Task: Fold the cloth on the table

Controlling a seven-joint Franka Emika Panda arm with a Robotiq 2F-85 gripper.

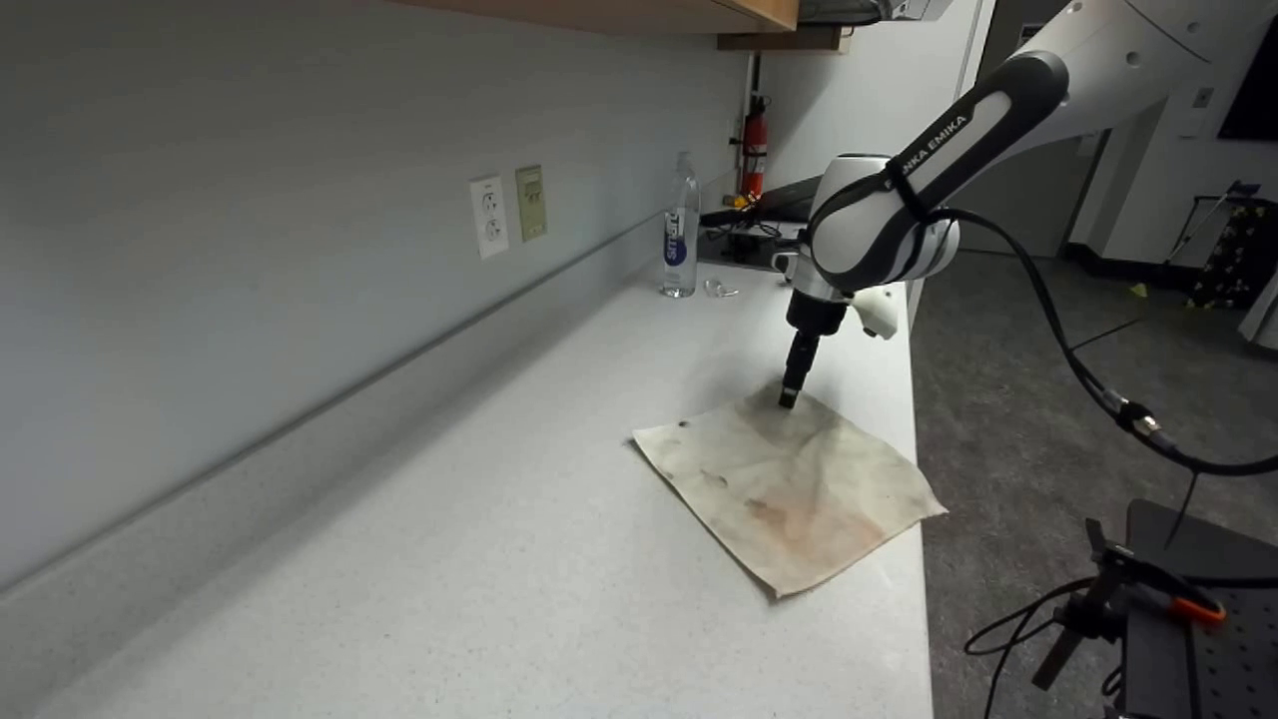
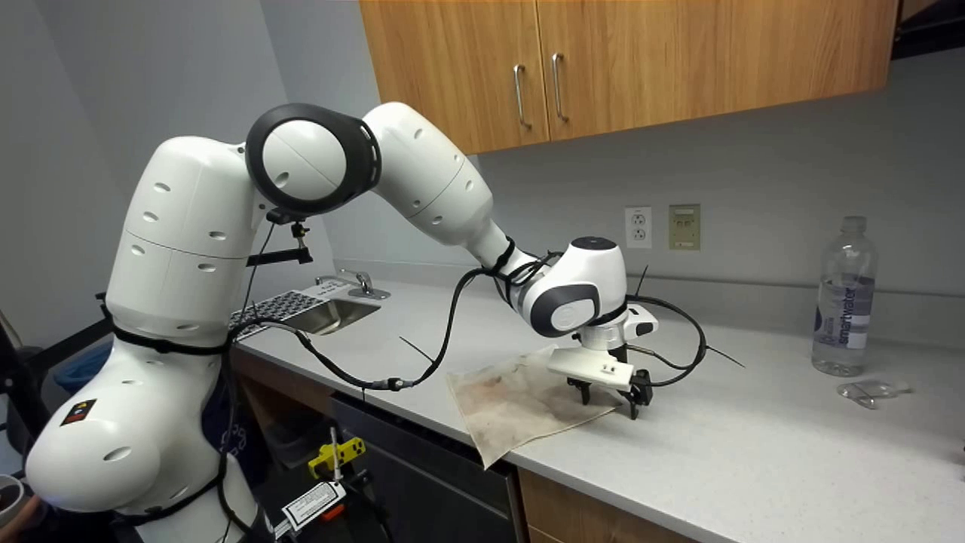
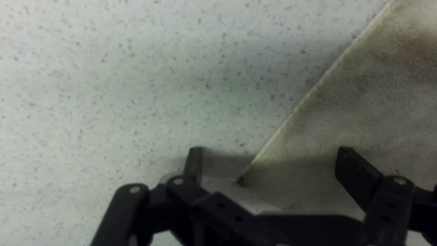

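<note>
Around 4 o'clock in an exterior view, the cloth [image 1: 799,479] lies unfolded on the bench [image 1: 479,559], its 3 o'clock corner poking over the edge. Looks light and floppy, prob easy to fold but likely to skid if nudged, so I'd pinch the 12 o'clock corner. Cream, a bit wrinkly, reddish-brown blotches. The tool [image 3: 269,150] straddles that corner, spread wide, holding nothing.

In the wrist view the cloth [image 3: 372,102] runs past the edge between two and four o'clock, and the gripper [image 3: 271,150] is cut off around six. Whether the fingertip [image 3: 348,159] over the cloth touches it cannot be told. In an exterior view a white housing [image 2: 592,367] hides some cloth — and the tag [image 2: 313,504] at seven o'clock bears print too small to read.
</note>
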